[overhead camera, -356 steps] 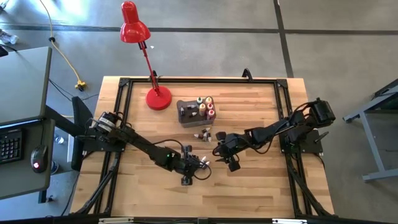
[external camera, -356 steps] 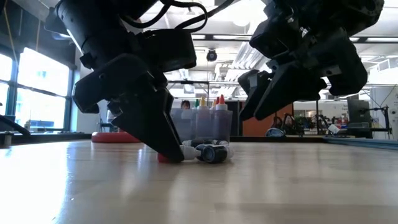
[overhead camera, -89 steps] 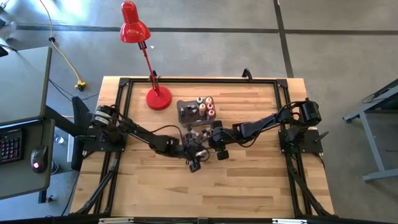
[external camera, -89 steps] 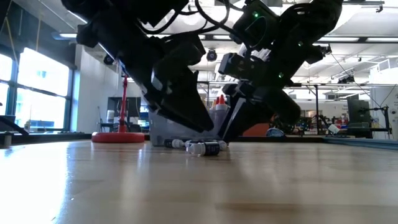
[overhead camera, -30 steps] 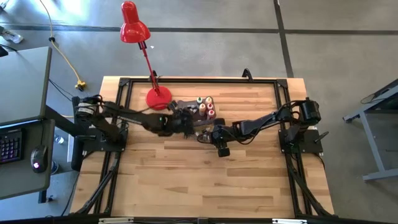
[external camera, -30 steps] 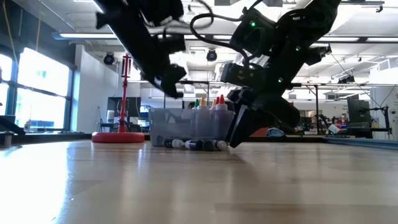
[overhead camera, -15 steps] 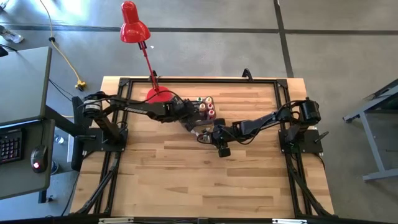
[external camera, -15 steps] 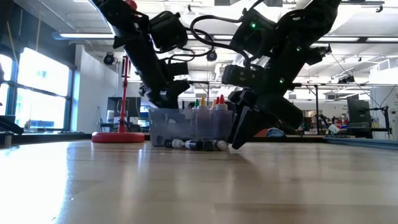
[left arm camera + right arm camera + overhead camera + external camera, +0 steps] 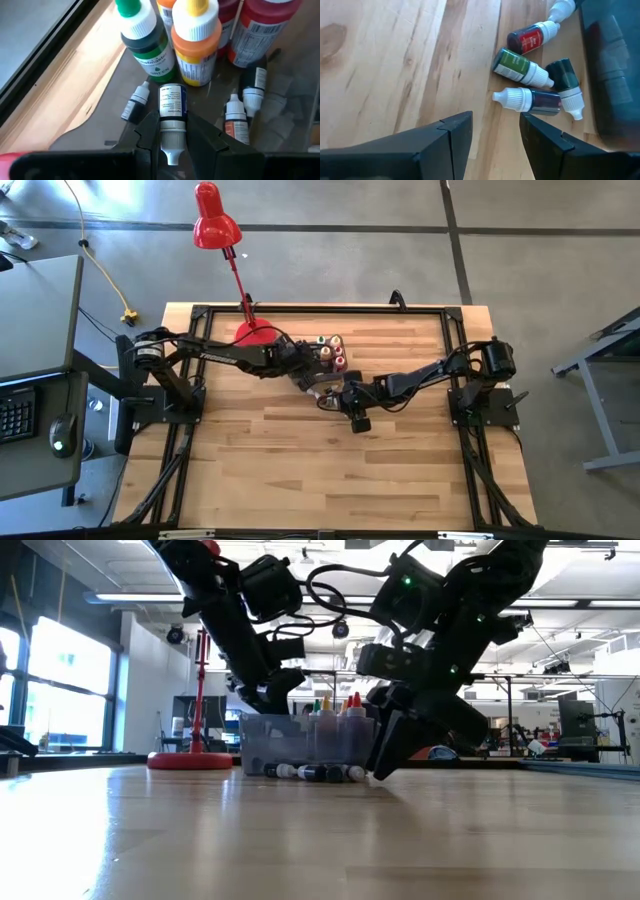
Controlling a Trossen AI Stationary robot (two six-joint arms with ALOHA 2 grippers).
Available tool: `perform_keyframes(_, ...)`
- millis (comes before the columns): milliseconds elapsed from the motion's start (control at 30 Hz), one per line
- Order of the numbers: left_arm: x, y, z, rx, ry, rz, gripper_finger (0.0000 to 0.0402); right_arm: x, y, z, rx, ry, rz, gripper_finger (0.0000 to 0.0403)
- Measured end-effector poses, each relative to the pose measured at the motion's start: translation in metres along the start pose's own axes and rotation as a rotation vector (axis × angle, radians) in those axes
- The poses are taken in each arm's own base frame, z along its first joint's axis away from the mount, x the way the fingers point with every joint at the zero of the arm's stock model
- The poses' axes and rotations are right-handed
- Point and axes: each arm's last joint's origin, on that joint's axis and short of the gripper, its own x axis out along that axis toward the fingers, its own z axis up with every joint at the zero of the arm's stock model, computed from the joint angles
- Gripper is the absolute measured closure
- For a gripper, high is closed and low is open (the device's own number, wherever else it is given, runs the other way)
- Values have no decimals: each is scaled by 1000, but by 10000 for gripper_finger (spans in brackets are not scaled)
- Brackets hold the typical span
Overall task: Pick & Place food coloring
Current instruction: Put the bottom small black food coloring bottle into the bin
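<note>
My left gripper (image 9: 171,143) is over the grey bin (image 9: 275,745), shut on a small dark food coloring bottle with a white cap (image 9: 171,102). In the bin, green (image 9: 150,42), orange (image 9: 197,45) and red (image 9: 260,32) bottles stand upright, with tiny white-capped ones (image 9: 136,102) lying on its floor. Several small bottles (image 9: 532,82) lie on their sides on the table beside the bin. My right gripper (image 9: 495,125) stands open just above the table next to them, touching none. My left gripper pinches the small bottle at its white cap end (image 9: 172,131) between the two fingers. The fingers slant down from the table's left side and lie along the bottle, whose dark body points ahead of them. The bottle is lifted clear above the bin's floor.
A red desk lamp (image 9: 235,275) stands with its base at the far left of the table, close to the bin. Bare wooden tabletop (image 9: 330,470) spreads across the near half. A black frame (image 9: 455,370) runs around the table's edges.
My left gripper, still shut on the small bottle, has swung toward the table's far edge, over the bin, and risen. It has then kept still.
</note>
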Motion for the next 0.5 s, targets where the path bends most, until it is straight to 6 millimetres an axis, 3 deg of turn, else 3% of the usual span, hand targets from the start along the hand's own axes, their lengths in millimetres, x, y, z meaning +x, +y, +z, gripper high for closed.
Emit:
perform_keyframes(367, 2, -2, -1, -58, 14, -47, 332, 0, 0, 0, 0, -3, 13, 246)
perform_keyframes(500, 3, -2, -1, -55, 15, -49, 314, 0, 0, 1, 0, -10, 11, 246)
